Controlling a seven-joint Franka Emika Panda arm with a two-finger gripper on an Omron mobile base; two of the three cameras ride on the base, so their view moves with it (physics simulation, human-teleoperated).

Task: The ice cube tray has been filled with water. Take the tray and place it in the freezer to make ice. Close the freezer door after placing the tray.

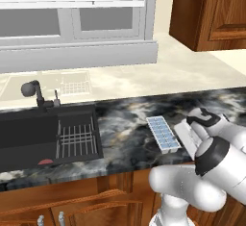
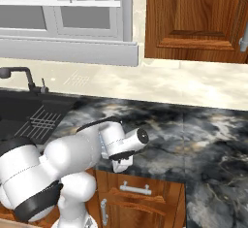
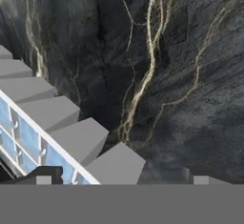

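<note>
Marble counter (image 1: pixel 125 119) bears ice cube tray (image 1: pixel 163 134) beside claw (image 3: pixel 124 174).

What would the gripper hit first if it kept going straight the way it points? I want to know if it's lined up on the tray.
Most likely the dark marble counter. The ice cube tray sits off toward one fingertip, not centred between the two, though depth is unclear.
</note>
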